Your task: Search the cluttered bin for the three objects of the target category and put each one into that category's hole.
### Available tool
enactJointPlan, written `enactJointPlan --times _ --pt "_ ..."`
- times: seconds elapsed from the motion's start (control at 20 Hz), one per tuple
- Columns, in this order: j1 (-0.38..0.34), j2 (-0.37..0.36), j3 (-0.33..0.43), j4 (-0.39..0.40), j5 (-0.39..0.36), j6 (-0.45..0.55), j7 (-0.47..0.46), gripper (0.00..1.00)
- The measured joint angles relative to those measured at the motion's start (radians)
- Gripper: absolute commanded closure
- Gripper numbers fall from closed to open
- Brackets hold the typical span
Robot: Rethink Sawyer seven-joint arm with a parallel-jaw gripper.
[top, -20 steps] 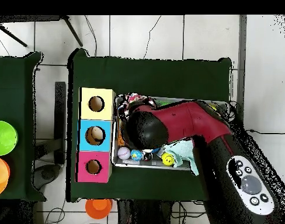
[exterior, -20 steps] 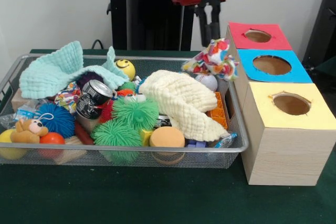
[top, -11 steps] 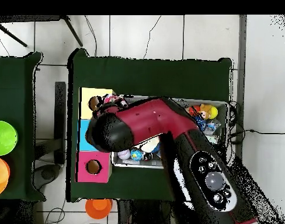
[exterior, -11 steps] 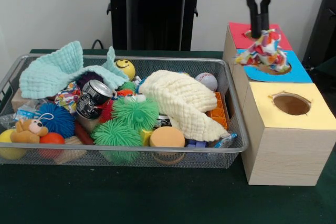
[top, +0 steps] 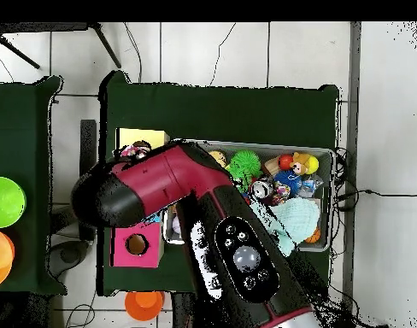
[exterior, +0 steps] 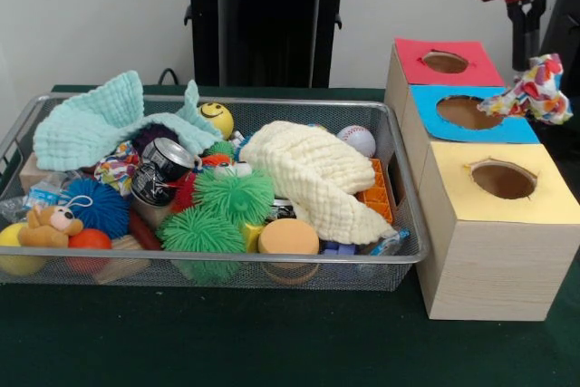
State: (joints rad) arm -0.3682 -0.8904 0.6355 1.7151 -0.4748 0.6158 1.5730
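Your tool (exterior: 528, 68) gripped the multicoloured patterned cloth (exterior: 533, 91) at frame right, dangling beside the blue-topped box (exterior: 507, 126).

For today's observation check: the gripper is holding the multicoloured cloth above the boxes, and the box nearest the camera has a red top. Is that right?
Not quite. The front view shows the gripper holding the multicoloured cloth above the boxes, but the nearest box has a yellow top; the red-topped box is farthest back.

Looked like a robotics lab: green-clothed desk (exterior: 272, 342) on a tiled floor (top: 212, 51) with loose cables, a red robot arm (top: 186, 196), a wire bin (exterior: 399, 256) of mixed toys, and three colour-topped sorting boxes (exterior: 489, 251) with holes.
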Motion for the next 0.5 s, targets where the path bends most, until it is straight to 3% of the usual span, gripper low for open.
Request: enactJointPlan --times 0.5 --pt "0.093 0.051 -0.122 -0.079 -0.004 0.0 0.0 1.0"
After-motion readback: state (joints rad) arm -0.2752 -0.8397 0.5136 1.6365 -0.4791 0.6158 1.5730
